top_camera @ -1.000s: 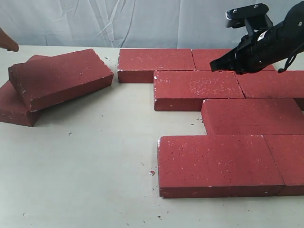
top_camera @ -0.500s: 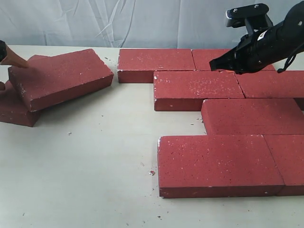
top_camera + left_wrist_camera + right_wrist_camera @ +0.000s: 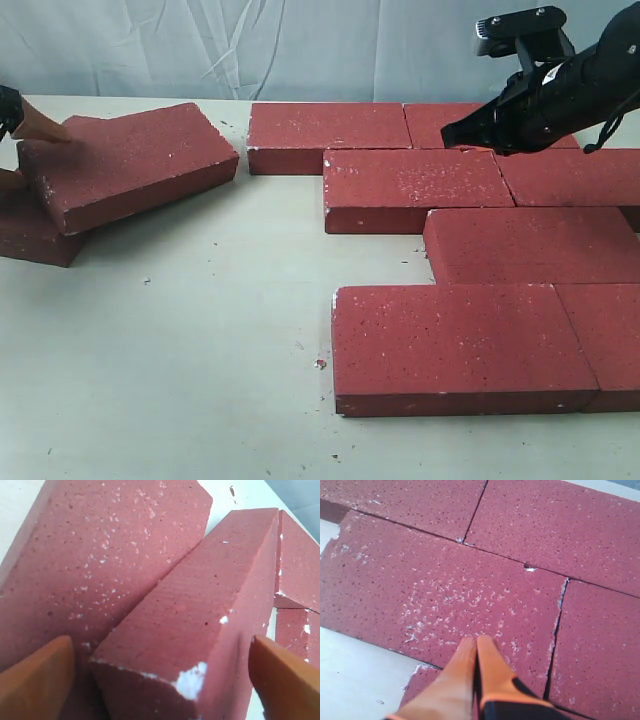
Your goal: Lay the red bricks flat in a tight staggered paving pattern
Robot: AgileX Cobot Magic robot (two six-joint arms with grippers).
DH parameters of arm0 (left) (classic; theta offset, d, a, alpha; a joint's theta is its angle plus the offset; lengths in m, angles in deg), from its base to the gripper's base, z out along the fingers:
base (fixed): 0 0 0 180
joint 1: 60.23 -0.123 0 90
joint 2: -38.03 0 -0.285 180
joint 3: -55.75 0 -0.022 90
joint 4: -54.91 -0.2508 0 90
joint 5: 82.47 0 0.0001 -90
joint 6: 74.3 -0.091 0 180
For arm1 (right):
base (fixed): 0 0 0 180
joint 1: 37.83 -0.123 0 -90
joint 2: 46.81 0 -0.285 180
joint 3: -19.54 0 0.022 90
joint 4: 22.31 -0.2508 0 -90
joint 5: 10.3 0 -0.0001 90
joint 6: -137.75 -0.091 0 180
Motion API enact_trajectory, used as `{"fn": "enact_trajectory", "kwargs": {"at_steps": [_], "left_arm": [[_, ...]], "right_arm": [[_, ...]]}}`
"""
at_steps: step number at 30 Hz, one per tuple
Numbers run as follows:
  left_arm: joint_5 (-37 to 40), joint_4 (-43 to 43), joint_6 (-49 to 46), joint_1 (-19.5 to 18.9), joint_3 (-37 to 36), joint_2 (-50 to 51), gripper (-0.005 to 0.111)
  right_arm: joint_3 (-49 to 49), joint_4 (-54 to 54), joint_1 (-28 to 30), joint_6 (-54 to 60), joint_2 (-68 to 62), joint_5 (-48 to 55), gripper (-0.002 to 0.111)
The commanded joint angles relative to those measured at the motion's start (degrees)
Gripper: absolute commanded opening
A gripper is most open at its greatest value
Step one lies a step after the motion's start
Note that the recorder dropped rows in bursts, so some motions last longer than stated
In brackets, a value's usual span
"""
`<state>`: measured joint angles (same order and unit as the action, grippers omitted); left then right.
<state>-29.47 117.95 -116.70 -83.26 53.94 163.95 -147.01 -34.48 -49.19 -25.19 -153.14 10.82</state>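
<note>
Well left of the paving, the left claw (image 3: 160, 645) stands spread wide. Its orange fingers (image 3: 282, 680) sit on either side of the chipped end of the tilted brick (image 3: 125, 160), with a sliver of gap on each side, so it straddles the brick and pinches nothing. That brick lies askew, one end propped on the lower brick (image 3: 30, 235), which rests flat on the table (image 3: 200, 350). The pair sits apart from the paving, with the tilted brick's far corner near the paving's back row. Over the back of the paving the right claw (image 3: 476, 642) hangs with its fingers pressed together, gripping nothing.

The paving (image 3: 460, 345) shows seven bricks, all flat: two in the back row, two in the next, one in the third and two in front. Each row is offset from the one behind it. The joints look tight, though the paving's right side runs out of view.

By my reckoning the job is mostly done. What is left is to lift the tilted brick off its fellow and lay both against the paving, probably along its stepped left edge.

No container is in sight.
</note>
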Motion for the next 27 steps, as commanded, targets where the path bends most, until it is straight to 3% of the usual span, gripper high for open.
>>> {"fn": "enact_trajectory", "kwargs": {"at_steps": [1, 6, 8, 16, 18, 24, 27], "left_arm": [[1.30, 2.72, -2.19, 0.35, -0.44, 0.56, 0.084], [1.55, 2.91, -2.71, 0.35, -0.55, 0.56, 0.079], [1.44, 2.91, -2.71, 0.35, -0.55, 0.56, 0.071], [3.76, 2.91, -2.84, 0.35, -0.55, 0.56, 0.011], [5.55, 3.67, -3.76, 0.35, -0.55, 0.46, 0.000], [16.96, 13.79, -10.61, 0.35, -0.55, -1.21, 0.000], [16.96, 16.60, -13.04, 0.35, -0.55, -2.06, 0.000]], "right_arm": [[0.15, 0.05, -0.08, 0.25, -0.04, -0.90, 0.000], [0.15, -0.19, -0.08, 0.25, -0.04, -1.00, 0.000], [0.15, -0.19, -0.08, 0.25, -0.04, -1.00, 0.000], [0.15, -0.19, -0.08, 0.25, -0.04, -1.17, 0.000], [0.15, -0.19, -0.08, 0.25, -0.04, -1.17, 0.000], [0.15, -0.19, -0.08, 0.25, -0.04, -1.31, 0.000], [0.15, -0.06, -0.08, 0.25, -0.04, -1.17, 0.000]]}}
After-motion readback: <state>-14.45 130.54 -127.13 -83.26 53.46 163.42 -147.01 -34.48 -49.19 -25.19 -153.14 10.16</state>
